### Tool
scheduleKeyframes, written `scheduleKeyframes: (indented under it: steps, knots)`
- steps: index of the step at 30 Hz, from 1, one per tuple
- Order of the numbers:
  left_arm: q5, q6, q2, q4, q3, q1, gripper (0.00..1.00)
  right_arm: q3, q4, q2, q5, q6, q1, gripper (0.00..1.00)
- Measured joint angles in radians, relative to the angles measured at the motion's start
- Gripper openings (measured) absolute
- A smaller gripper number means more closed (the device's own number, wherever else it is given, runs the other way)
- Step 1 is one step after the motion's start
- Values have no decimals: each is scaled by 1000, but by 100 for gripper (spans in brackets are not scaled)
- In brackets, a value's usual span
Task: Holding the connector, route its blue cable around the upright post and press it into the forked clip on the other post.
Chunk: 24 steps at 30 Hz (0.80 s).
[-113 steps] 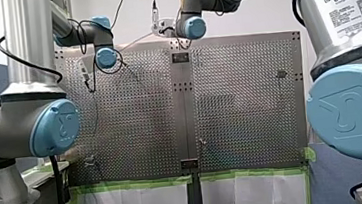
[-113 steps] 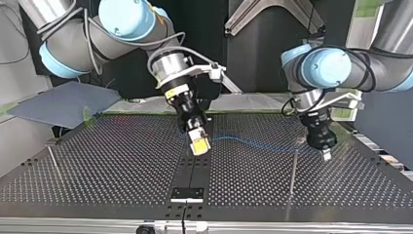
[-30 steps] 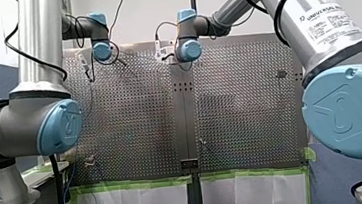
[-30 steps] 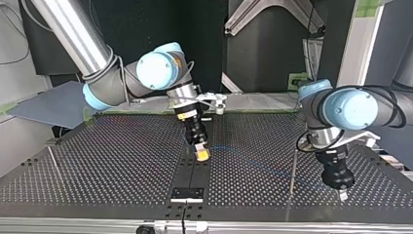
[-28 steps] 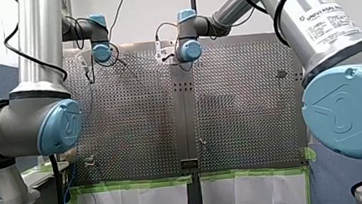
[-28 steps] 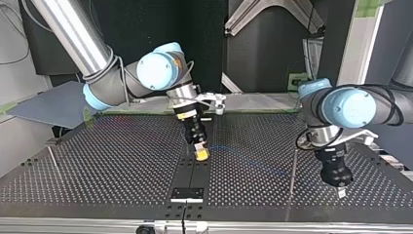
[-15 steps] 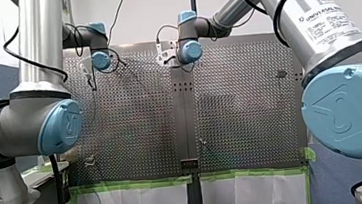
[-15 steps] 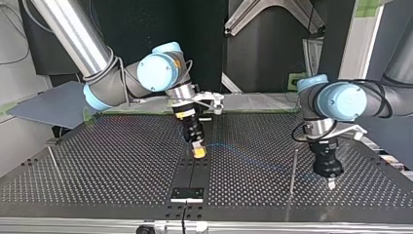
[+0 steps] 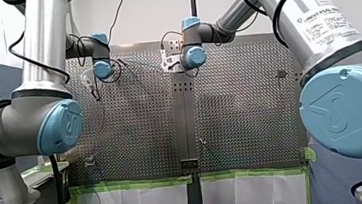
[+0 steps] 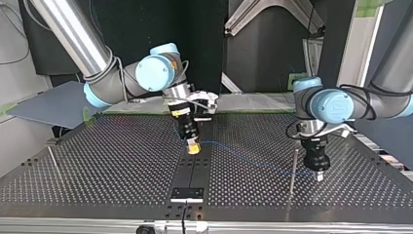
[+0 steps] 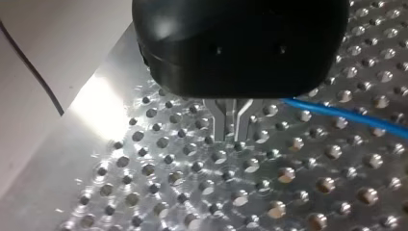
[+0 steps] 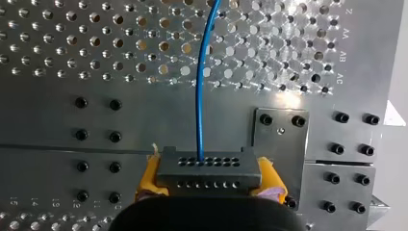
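Metal perforated surface [image 9: 239, 106] fills the front view, both arms reaching to its far end; in the top view the blue cable [image 10: 219, 144] runs low from my right claw [image 10: 193, 147] to my left claw [image 10: 317, 174], which hangs just beside the upright post [image 10: 292, 168], seemingly to draw the line around it. Left wrist view shows metal fingers [image 11: 220, 122] pressed together, apparently nipping the cable, while the right wrist view shows yellow pads [image 12: 150, 177] pinching the dark connector [image 12: 208, 168] to anchor that end. Half a second ago my left claw stood farther from the post.
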<state>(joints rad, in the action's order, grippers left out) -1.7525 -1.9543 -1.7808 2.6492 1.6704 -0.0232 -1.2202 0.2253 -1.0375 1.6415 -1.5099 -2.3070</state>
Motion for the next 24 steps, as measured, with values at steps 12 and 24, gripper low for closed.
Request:
scheduleKeyframes:
  steps: [12,24]
  knots:
    - [78,-16,-1,-11,16,10,62,-45,26,2,2,3,11,0]
    - [16,0,-2,30,25,11,99,-139,94,2,22,12,20,0]
